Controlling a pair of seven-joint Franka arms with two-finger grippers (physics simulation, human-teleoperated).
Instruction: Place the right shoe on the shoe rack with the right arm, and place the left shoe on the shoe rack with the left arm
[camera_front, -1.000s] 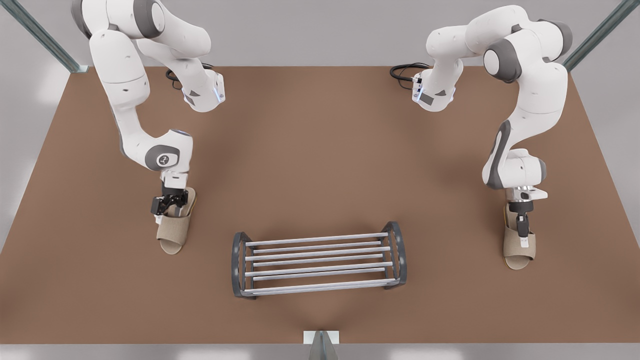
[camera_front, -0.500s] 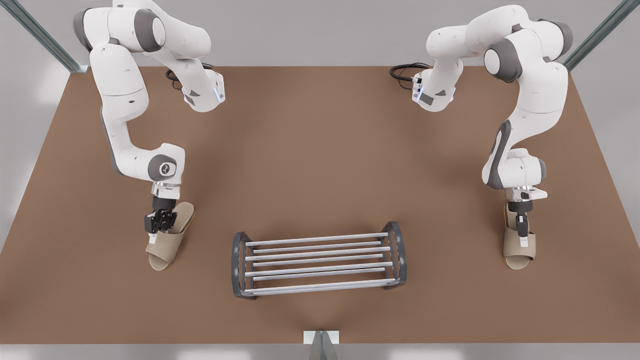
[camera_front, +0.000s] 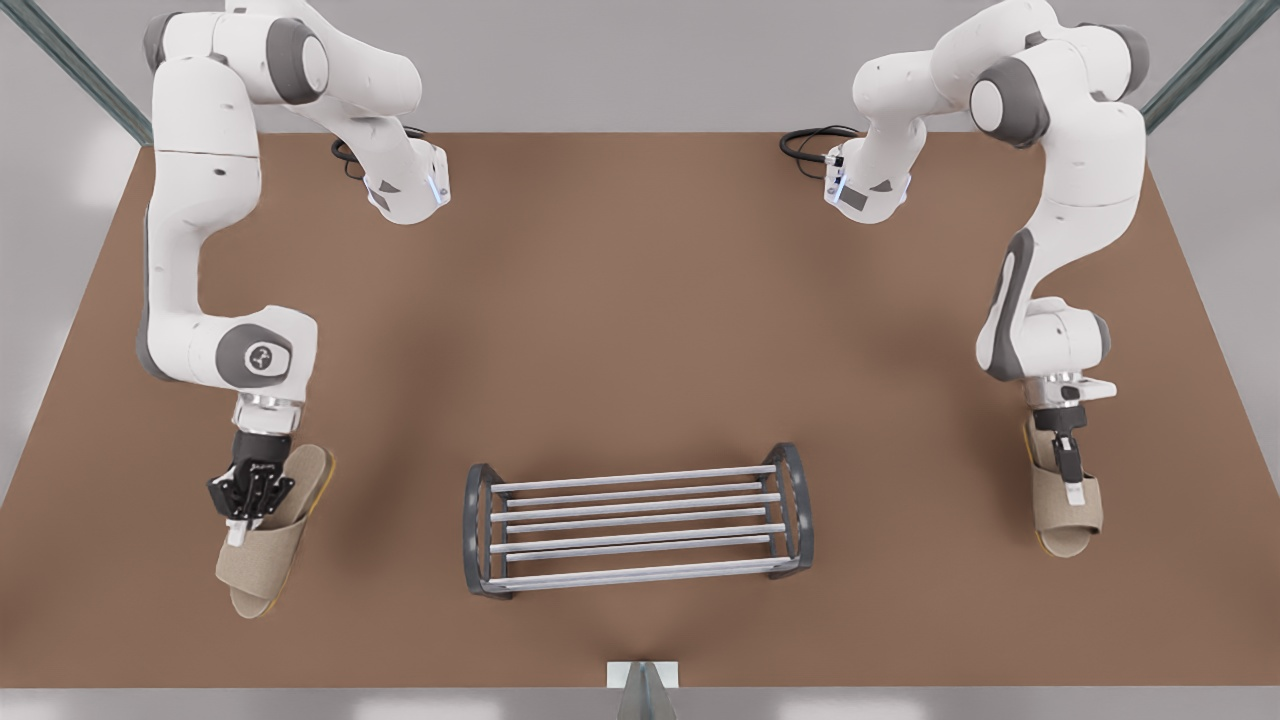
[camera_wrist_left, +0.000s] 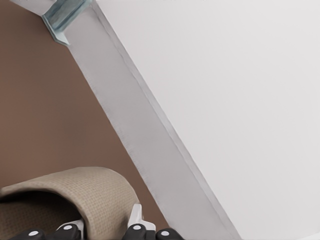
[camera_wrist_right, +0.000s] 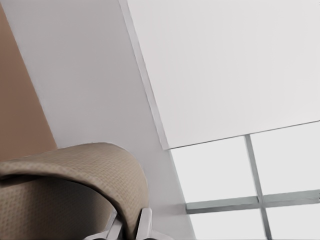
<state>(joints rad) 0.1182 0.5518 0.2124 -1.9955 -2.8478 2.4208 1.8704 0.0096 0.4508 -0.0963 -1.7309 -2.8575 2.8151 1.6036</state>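
Note:
My left gripper (camera_front: 240, 522) is at the front view's left. It is shut on the strap of the beige left shoe (camera_front: 262, 562), which hangs tilted with its toe toward the near-left. In the left wrist view the left gripper (camera_wrist_left: 102, 227) pinches the strap of that shoe (camera_wrist_left: 95, 195). At the front view's right, my right gripper (camera_front: 1072, 482) is shut on the strap of the right shoe (camera_front: 1068, 522), whose toe points toward the near edge. The right wrist view has that gripper (camera_wrist_right: 129, 227) clamping the shoe's strap (camera_wrist_right: 85, 175). The shoe rack (camera_front: 478, 530) stands between them with bare bars.
Both arm bases sit at the far side of the brown table (camera_front: 640, 300), with black cables (camera_front: 815, 140) beside them. A metal bracket (camera_front: 643, 685) marks the middle of the near edge and also appears in the left wrist view (camera_wrist_left: 62, 17). Open tabletop surrounds the rack.
The left gripper has carried its shoe toward the near-left, away from the rack, and the shoe looks raised. The right gripper has shifted its shoe slightly toward the near-right.

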